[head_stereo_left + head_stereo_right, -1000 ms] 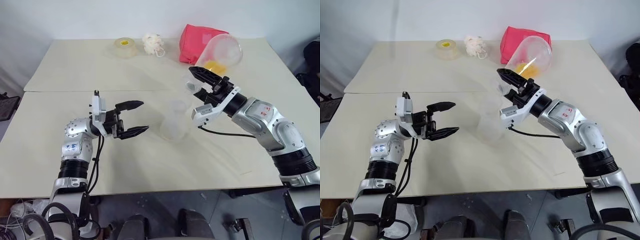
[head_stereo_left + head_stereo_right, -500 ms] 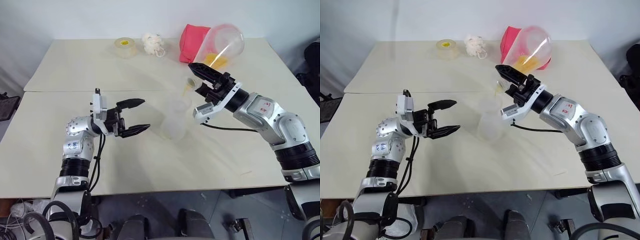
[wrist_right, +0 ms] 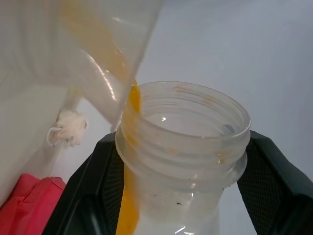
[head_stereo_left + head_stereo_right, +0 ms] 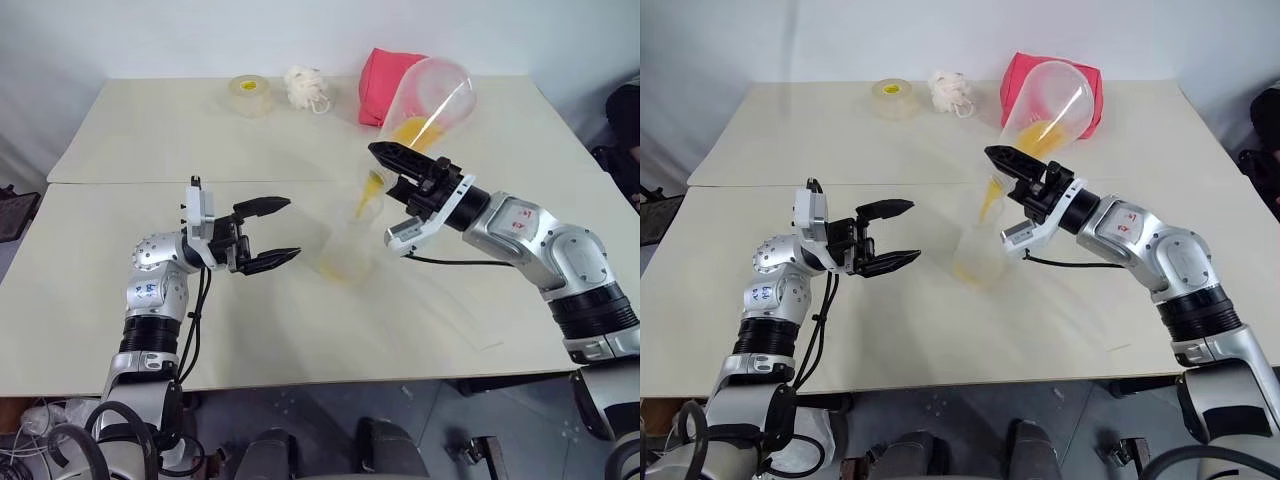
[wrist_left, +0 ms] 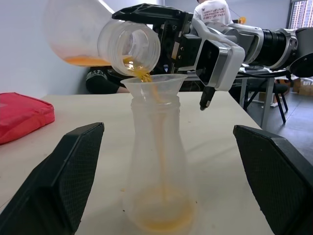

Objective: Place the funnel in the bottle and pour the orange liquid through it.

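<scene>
The translucent bottle point(image 4: 343, 250) stands upright mid-table with the small clear funnel point(image 5: 154, 85) seated in its mouth. My right gripper point(image 4: 388, 172) is shut on the neck of a clear flask point(image 4: 435, 92), tilted mouth-down over the funnel. The orange liquid point(image 4: 413, 129) runs in a thin stream from the flask through the funnel and pools in the bottle's base point(image 5: 161, 220). In the right wrist view the flask's neck point(image 3: 181, 142) sits between my fingers point(image 3: 274, 181). My left gripper point(image 4: 291, 228) is open just left of the bottle, apart from it.
At the table's far edge lie a tape roll point(image 4: 249, 92), a white puff point(image 4: 305, 85) and a red pouch point(image 4: 383, 78). A seam point(image 4: 200, 182) between two tabletops runs across behind my left gripper. A person point(image 5: 215, 10) sits beyond the table.
The right gripper has rolled the flask further mouth-down over the funnel. Orange liquid now streams through it and colours the bottle's base. The left arm has kept still.
</scene>
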